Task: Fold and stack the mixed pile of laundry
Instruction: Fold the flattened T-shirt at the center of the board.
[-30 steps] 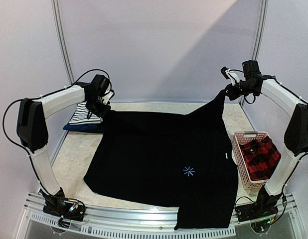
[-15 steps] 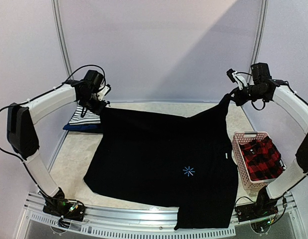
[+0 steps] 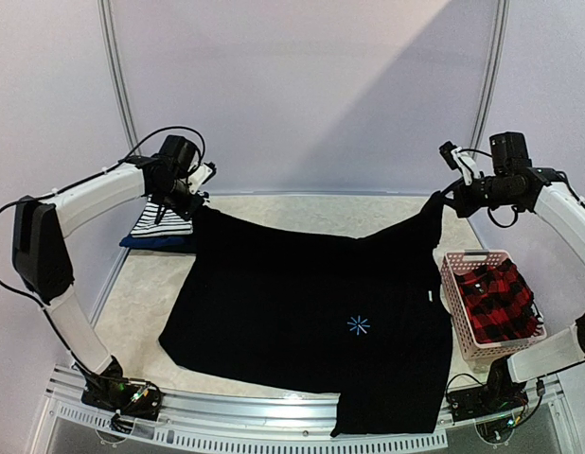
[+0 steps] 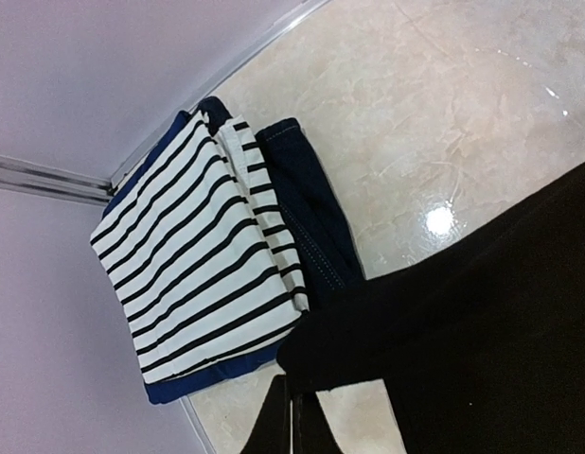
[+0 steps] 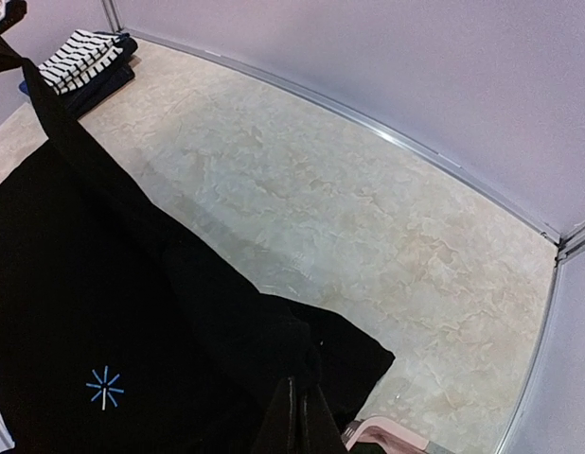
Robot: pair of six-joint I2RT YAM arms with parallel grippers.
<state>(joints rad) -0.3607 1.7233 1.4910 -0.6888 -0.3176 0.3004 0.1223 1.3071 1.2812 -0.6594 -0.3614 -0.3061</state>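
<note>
One black shirt (image 3: pixel 302 312) lies spread over the bench (image 3: pixel 141 293), front side up. Its near right sleeve hangs over the near edge. One blue star mark (image 3: pixel 358 325) sits near its middle.

At the right, just beside the shirt, there is one pink basket (image 3: pixel 460 303) with one red-black plaid shirt (image 3: pixel 496 303) inside. Only the top view shows the plaid; the right wrist view catches just a bit of pink rim (image 5: pixel 387 437).

At the far left there is one folded stack, a striped tank top (image 3: pixel 160 219) on a navy piece (image 3: pixel 146 242). The left wrist view adds detail: the navy piece (image 4: pixel 311 218) is stitched and sticks out beside the stripes (image 4: pixel 193 255), and a brighter blue layer (image 4: pixel 207 376) shows under them.

There are two arms. The left fingers (image 3: pixel 191 199) are clenched on the shirt's far left corner, lifted just beside the stack. The left wrist view shows them pinched flat on a black fold (image 4: pixel 278 426).

The right fingers (image 3: pixel 448 196) are clenched on the far right corner, held up higher above the basket's far side. The right wrist view shows them (image 5: pixel 281 426) pinching bunched black cloth, with the star mark (image 5: pixel 104 388) below. Between the two grips, the far edge of the shirt sags toward the bench.
</note>
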